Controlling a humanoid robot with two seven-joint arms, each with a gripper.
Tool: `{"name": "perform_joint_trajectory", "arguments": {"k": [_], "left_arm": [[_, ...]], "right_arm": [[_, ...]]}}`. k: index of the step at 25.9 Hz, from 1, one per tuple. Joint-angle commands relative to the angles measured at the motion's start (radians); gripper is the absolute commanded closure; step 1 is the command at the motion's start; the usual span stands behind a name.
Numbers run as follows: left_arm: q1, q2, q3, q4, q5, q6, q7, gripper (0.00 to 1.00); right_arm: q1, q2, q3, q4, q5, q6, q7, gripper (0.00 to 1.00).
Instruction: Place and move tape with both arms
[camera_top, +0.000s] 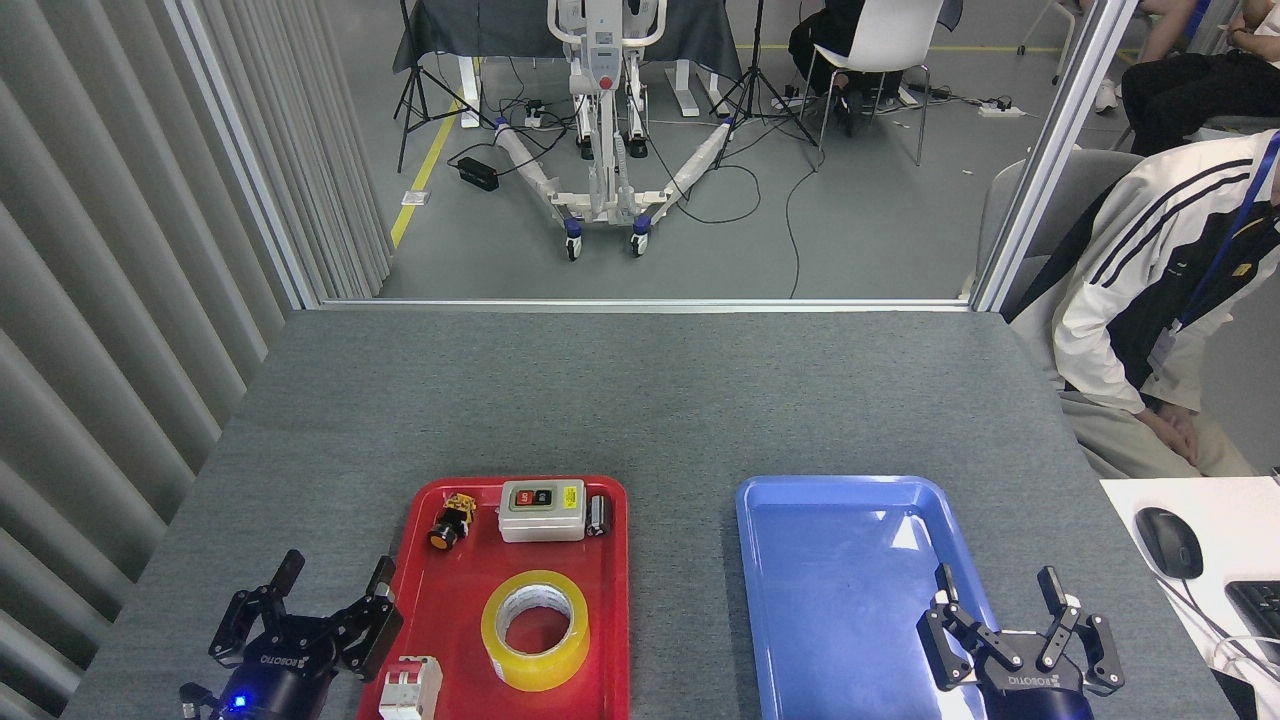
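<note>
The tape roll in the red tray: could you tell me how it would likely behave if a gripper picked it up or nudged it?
The tape lies flat on its side in the red tray, so a nudge would probably slide it, not roll it. Its glossy yellow surface may be a little slippery. The open white core suggests it is fairly rigid and light.

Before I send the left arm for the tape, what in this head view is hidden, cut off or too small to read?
- Left gripper: its wrist runs off the bottom edge.
- Right gripper: fingers open over the blue tray; wrist also cut off below.
- White breaker in the red tray: bottom edge crops it.
- Switch box: yellow label too small to read.
- Tape: lies flat, its loose end cannot be made out.
</note>
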Motion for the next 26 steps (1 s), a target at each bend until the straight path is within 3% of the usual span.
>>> {"name": "perform_joint_trajectory", "arguments": {"k": [1, 26], "left_arm": [[0.0, 0.0, 0.0, 0.0, 0.002, 0.002, 0.0, 0.0], [0.0, 0.002, -0.006, -0.015, 0.002, 0.018, -0.012, 0.0]], "right_arm": [[0.001, 0.004, 0.011, 0.0, 0.0, 0.0, 0.006, 0.0], [0.031, 0.046, -0.002, -0.005, -0.014, -0.046, 0.007, 0.0]]}}
